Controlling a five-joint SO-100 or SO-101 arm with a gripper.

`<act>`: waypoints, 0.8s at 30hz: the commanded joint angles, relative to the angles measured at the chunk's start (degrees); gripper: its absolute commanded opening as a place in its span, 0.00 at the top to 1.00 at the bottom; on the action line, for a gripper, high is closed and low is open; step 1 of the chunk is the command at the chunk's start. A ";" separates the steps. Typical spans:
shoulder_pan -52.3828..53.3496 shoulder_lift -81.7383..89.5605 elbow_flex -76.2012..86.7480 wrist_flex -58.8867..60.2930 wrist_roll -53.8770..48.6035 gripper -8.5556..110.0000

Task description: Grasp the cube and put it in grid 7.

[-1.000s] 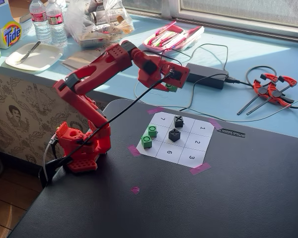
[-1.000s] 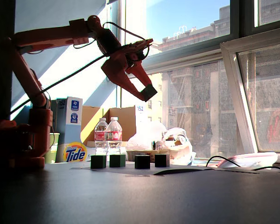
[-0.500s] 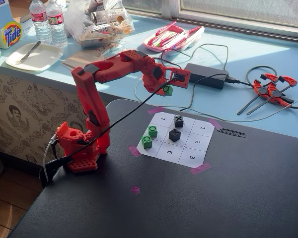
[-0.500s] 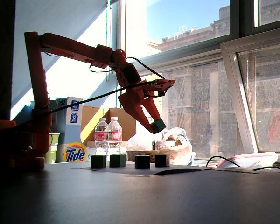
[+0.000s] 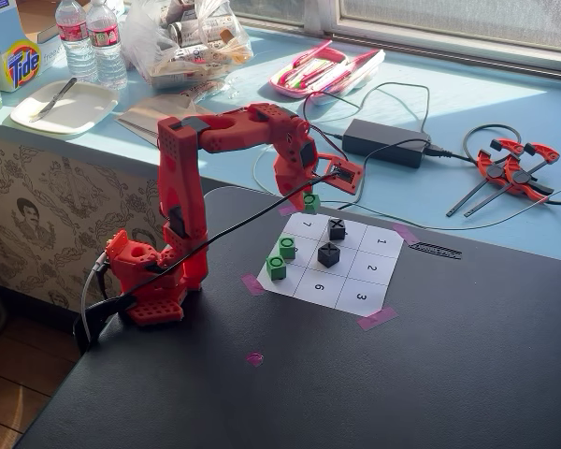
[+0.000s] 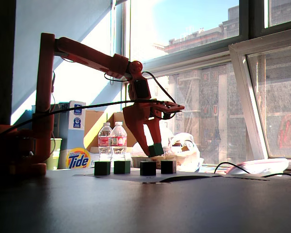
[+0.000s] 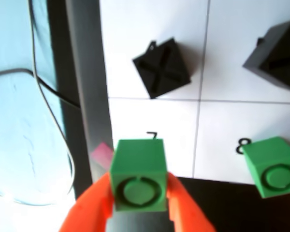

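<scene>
gripper: fingers clamped on the cube's two side faces, ring mark facing the wrist camera, so the grip looks square.
cube position: held in the air over cell 7, the sheet's corner nearest the desk's window edge; low fixed view shows it above the cubes resting on the sheet, so not set down yet.
cell 7: looks empty; numeral partly hidden behind the cube in the wrist view.
neighbours: green cube by the 8, black X cube one cell beyond; both clear of 7.
next: judged straight descent, then release.
risk: pink tape and sheet edge sit just beside the drop point.
</scene>
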 commanded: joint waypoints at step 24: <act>-1.49 -10.81 -4.92 1.41 2.20 0.82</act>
